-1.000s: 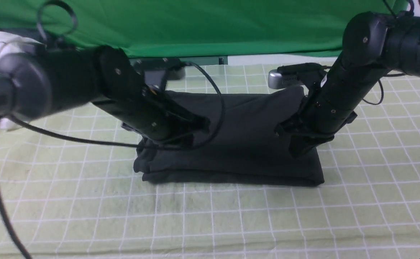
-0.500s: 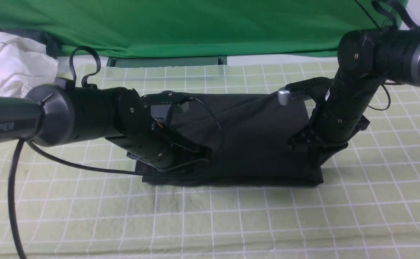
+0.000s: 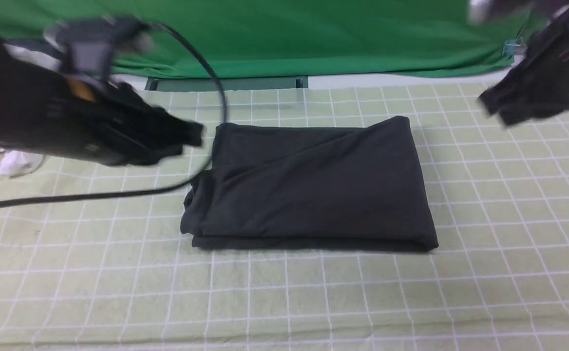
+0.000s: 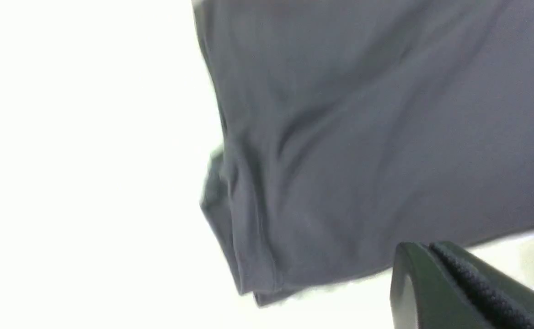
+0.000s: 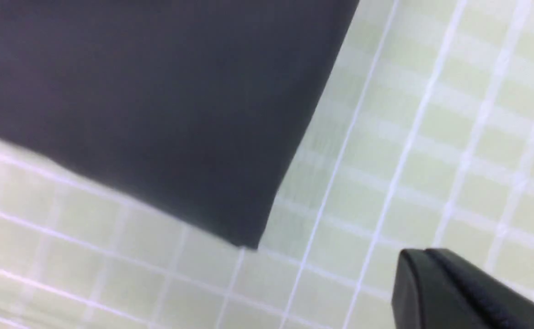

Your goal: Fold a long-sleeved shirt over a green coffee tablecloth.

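Front view shows the long-sleeved shirt (image 3: 309,187) lying as a compact black rectangle on the green coffee tablecloth (image 3: 313,292), with both arms lifted clear of it. The left gripper (image 3: 187,136) hangs above and just to the outer side of the shirt's left edge, blurred; the right gripper (image 3: 494,105) is well apart from the shirt, up beyond its far right corner. Each pincer is clenched on nothing: in the left wrist view the pads (image 4: 459,283) meet with no cloth between them and the shirt (image 4: 376,137) lies below and ahead of the tips, and in the right wrist view the closed tip (image 5: 450,288) floats over bare grid squares with the shirt's corner (image 5: 157,100) off to one side. The fold looks essentially finished. The risks, as I judge them: the left arm's cable (image 3: 94,196) sags right beside the shirt's loose, bunched left end, and a low sweep could snag that end and drag the layers open; that end is also the least tidy and may spring apart by itself. No containers are visible, so nothing is held in any.
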`<action>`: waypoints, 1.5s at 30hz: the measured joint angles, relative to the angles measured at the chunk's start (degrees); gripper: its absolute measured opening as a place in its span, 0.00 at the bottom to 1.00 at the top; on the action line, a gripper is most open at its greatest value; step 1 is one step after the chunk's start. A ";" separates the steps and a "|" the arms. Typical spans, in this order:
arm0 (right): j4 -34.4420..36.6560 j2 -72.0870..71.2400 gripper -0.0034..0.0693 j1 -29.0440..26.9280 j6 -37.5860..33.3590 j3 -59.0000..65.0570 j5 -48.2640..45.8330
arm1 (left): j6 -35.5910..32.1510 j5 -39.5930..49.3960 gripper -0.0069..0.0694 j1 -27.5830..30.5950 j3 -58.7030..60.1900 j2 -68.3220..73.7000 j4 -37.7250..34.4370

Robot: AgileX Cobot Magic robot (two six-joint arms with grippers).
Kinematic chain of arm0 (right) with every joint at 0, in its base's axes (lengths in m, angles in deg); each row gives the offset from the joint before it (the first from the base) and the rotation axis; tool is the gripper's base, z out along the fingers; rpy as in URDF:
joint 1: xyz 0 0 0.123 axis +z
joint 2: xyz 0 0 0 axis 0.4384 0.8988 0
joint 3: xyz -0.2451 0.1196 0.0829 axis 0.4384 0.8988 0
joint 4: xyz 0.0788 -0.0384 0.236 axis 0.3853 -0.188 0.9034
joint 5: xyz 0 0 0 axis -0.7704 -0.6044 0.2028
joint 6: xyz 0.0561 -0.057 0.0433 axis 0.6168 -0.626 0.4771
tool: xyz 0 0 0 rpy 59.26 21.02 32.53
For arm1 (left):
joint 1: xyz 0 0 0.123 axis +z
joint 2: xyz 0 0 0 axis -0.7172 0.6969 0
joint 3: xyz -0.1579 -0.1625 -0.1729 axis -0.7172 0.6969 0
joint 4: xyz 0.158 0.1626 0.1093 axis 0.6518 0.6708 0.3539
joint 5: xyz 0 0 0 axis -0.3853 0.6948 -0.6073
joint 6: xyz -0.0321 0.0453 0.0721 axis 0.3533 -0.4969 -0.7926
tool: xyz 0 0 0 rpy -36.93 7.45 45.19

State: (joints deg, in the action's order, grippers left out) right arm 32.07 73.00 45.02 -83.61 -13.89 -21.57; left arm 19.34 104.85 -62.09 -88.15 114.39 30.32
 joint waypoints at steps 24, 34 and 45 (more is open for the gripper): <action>-0.39 -67.34 0.07 0.00 -5.25 57.47 59.72 | 0.37 -17.67 0.11 0.20 33.43 -45.56 0.11; -0.39 -70.68 0.26 0.00 -5.39 60.41 63.37 | 0.37 -19.43 0.11 0.20 34.36 -45.84 0.11; -0.39 -70.68 0.32 0.00 -5.39 60.41 63.37 | 0.37 -19.59 0.11 0.20 34.36 -45.84 0.11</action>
State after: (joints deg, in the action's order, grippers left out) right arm 31.68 2.32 45.02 -89.00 46.52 41.80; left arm 19.71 85.25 -61.89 -53.79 68.55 30.43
